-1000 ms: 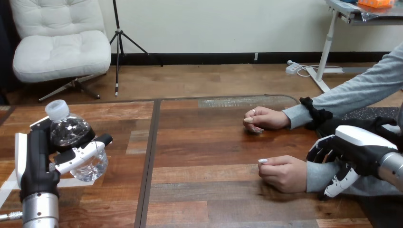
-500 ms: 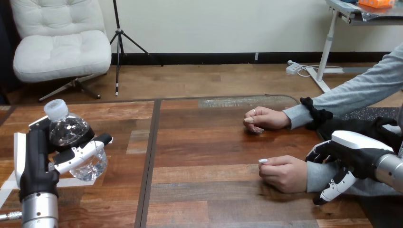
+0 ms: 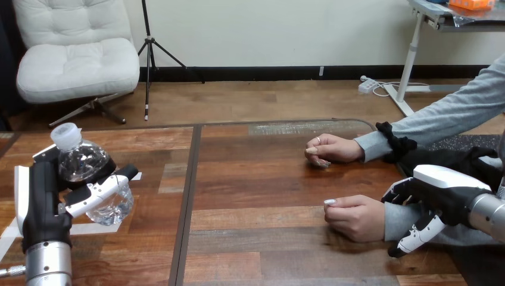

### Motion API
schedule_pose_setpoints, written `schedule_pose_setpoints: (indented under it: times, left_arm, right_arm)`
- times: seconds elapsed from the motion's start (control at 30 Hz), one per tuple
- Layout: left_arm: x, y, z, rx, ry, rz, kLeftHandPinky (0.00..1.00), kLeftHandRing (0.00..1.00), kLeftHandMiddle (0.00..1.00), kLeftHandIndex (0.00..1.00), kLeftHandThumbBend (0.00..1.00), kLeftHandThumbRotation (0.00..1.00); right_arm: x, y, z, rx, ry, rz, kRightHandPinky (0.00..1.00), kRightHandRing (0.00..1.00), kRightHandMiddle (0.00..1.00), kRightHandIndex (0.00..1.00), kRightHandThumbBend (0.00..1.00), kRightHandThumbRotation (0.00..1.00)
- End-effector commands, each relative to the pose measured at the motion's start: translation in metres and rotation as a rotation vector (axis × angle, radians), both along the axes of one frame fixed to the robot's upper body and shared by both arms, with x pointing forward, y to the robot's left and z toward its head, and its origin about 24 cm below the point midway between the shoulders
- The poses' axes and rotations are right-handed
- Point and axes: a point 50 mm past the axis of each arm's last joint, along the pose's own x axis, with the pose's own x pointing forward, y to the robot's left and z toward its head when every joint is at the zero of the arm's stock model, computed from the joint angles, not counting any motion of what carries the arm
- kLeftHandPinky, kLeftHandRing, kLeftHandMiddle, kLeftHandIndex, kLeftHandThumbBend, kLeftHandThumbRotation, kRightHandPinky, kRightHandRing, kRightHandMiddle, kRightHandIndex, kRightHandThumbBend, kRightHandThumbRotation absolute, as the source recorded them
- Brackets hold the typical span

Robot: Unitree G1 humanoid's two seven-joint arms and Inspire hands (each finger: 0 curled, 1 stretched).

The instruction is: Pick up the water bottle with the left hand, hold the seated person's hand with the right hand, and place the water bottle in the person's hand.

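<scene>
A clear water bottle (image 3: 90, 174) with a white cap is off the table at the left, tilted slightly, with my left hand (image 3: 40, 205) shut round its body. The person's near hand (image 3: 355, 218) rests loosely curled on the table at the right, knuckles up. My right hand (image 3: 445, 188) hovers over the grey sleeve just behind that hand's wrist. Its fingers reach over the sleeve's far side and its thumb (image 3: 415, 236) spreads down on the near side, not closed on the arm. The person's far hand (image 3: 331, 149) lies on the table further back.
The wooden table (image 3: 256, 179) has a dark seam (image 3: 187, 196) running front to back between the bottle and the person's hands. White tape marks (image 3: 8, 231) lie on the table under my left hand.
My left hand has drifted slightly left with the bottle. My right hand has eased down toward the person's sleeve and its thumb has swung lower. The person's hands have stayed put.
</scene>
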Motion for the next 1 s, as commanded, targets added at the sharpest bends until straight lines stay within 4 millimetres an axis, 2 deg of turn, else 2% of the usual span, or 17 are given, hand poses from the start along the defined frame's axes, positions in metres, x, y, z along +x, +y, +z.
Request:
schedule_pose_setpoints:
  times: [0.0,0.63,0.97]
  left_arm:
    - [0.0147,-0.0056,0.0287,0.01,-0.142,-0.023,0.26,0.3,0.35,0.37,0.72,0.0]
    - [0.0146,-0.0051,0.0299,0.016,-0.152,-0.023,0.26,0.3,0.35,0.37,0.72,0.0]
    - [0.0149,-0.0043,0.0307,0.021,-0.157,-0.018,0.25,0.3,0.35,0.37,0.74,0.0]
  right_arm:
    - [0.0171,0.0072,0.0299,-0.013,-0.101,0.054,0.6,0.73,0.75,0.74,1.0,0.28]
    - [0.0161,0.0131,0.0264,-0.005,-0.103,0.067,0.61,0.73,0.75,0.74,1.0,0.19]
    - [0.0157,0.0142,0.0255,0.025,-0.108,0.063,0.59,0.71,0.73,0.71,1.0,0.08]
